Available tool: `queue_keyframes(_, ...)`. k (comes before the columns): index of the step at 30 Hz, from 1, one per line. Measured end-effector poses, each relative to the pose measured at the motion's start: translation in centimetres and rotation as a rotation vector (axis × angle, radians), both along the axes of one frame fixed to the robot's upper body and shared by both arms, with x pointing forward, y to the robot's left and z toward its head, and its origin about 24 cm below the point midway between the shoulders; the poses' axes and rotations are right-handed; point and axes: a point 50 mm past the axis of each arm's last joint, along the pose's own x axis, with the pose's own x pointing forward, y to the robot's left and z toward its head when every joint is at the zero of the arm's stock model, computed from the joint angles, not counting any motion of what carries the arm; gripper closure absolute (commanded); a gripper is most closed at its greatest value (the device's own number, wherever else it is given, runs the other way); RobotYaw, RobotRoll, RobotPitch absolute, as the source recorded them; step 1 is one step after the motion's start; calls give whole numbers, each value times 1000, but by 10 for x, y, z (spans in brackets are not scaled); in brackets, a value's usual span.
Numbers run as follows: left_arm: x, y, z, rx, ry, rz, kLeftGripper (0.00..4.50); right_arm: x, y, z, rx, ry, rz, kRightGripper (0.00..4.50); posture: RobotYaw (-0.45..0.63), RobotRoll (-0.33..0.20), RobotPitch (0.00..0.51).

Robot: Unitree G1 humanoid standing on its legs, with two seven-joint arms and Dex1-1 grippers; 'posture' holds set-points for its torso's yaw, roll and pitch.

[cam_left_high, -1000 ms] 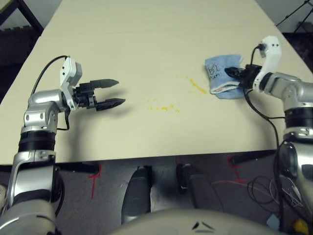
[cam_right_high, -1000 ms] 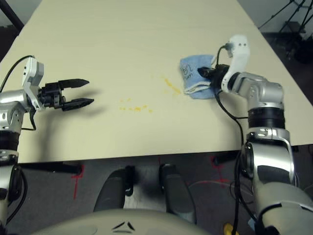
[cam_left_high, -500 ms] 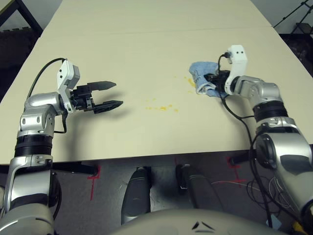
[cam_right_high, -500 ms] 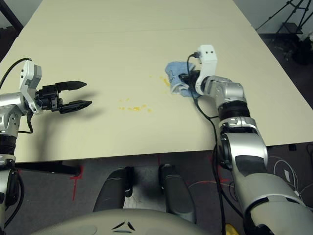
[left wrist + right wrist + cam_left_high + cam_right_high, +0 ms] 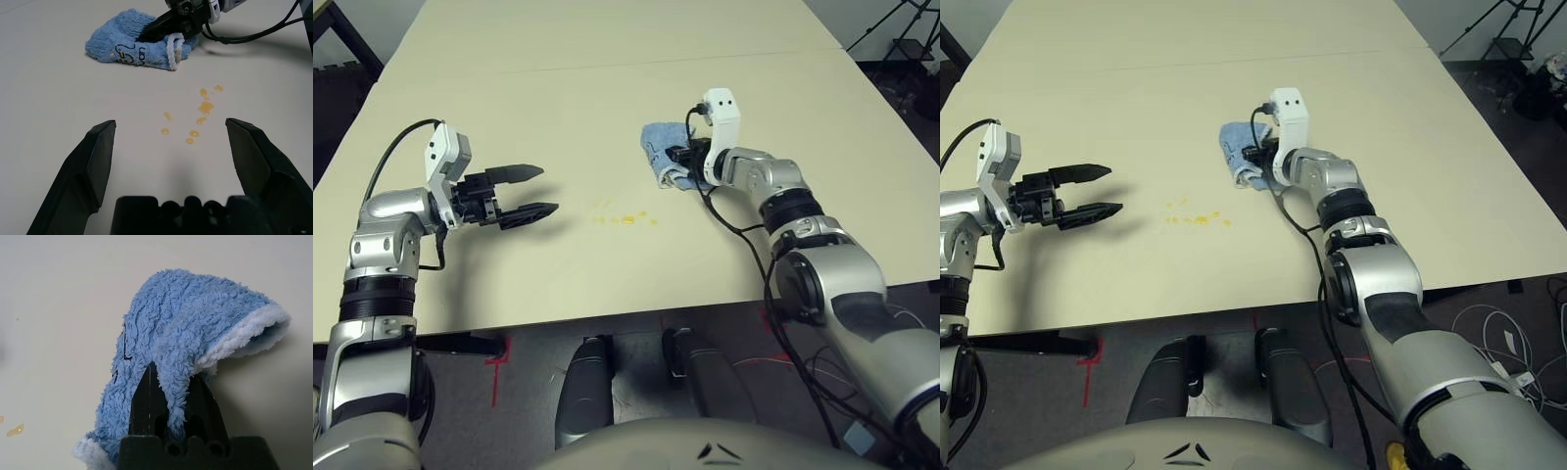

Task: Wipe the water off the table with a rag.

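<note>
A small light blue terry rag (image 5: 664, 157) lies bunched near the middle of the cream desk (image 5: 607, 39), below the thin seam that runs across it. It has a fluffy pile and a white edge. A dark printed logo with lettering sits on one face, too small and creased to read. The right gripper (image 5: 684, 158) has its two black fingers pinched together on a fold of the rag. Toward the desk's near edge from the rag, small yellow-orange droplets of water (image 5: 625, 219) lie scattered in a thin patch. The left gripper (image 5: 536, 191) hovers nearer the left edge, fingers spread apart, holding nothing.
</note>
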Motion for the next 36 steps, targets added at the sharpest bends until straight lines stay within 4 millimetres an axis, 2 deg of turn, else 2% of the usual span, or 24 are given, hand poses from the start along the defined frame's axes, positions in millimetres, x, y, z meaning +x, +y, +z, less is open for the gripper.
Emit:
queue_keyframes(4, -3, 0, -5, -9, 16, 5, 0, 0, 0, -1, -4, -1, 0, 4444, 225, 0, 205)
queue_keyframes(8, -3, -3, -4, -9, 6, -5, 0, 2, -17, 0, -14, -7, -14, 4444, 218, 0, 210)
queue_keyframes(16, -3, -1, -4, -21, 14, 9, 0, -4, -77, 2, -85, -8, -58, 4445, 199, 0, 219)
queue_keyframes(19, -3, 0, -3, -24, 12, 12, 0, -10, -108, 3, -126, -2, -102, 4445, 188, 0, 220)
queue_keyframes(24, -1, 2, -6, -35, 25, 27, 0, -28, -149, 3, -193, 23, -154, 4445, 177, 0, 221)
queue_keyframes(29, 3, -1, 0, -34, 4, 7, 0, -47, -175, 7, -250, 39, -158, 4445, 166, 0, 219)
queue_keyframes(33, 3, 0, -4, -38, 18, 4, 0, -60, -194, 10, -267, 71, -162, 4445, 158, 0, 219)
queue_keyframes(36, 3, 0, -4, -37, 21, -2, 0, -65, -197, 16, -228, 86, -136, 4446, 155, 0, 219)
